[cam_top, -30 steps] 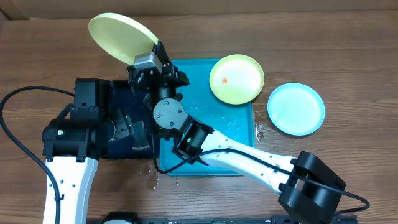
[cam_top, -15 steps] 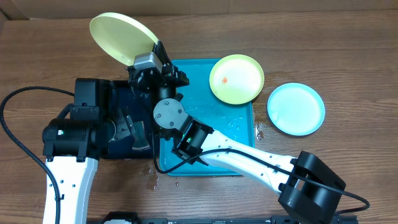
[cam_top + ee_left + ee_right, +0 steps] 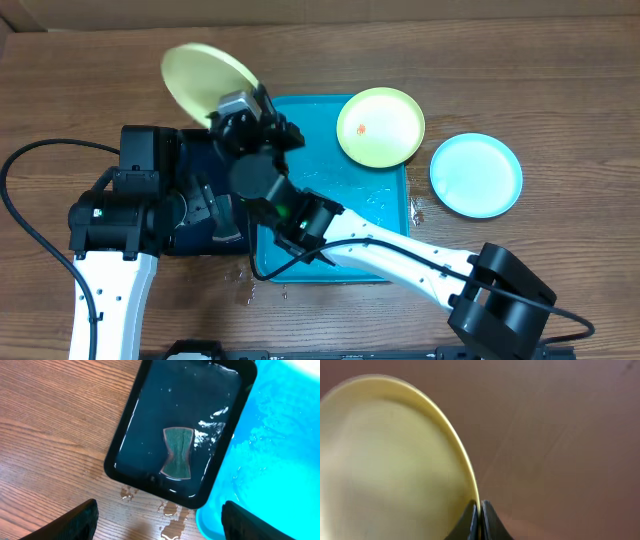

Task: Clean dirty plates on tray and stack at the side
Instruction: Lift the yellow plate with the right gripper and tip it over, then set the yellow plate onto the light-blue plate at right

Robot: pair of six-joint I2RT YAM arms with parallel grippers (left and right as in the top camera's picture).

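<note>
A pale yellow plate (image 3: 205, 78), blurred, is pinched at its rim by the right gripper (image 3: 480, 512) and held tilted above the table (image 3: 560, 90), far left of the tray (image 3: 320, 130). A second yellow plate (image 3: 380, 127), smeared red-orange, is set on the tray's far right corner. A blue plate (image 3: 476, 175) is laid right of it. The left gripper (image 3: 160, 522) is spread above a black tray (image 3: 150, 410) holding a sponge (image 3: 178, 452).
</note>
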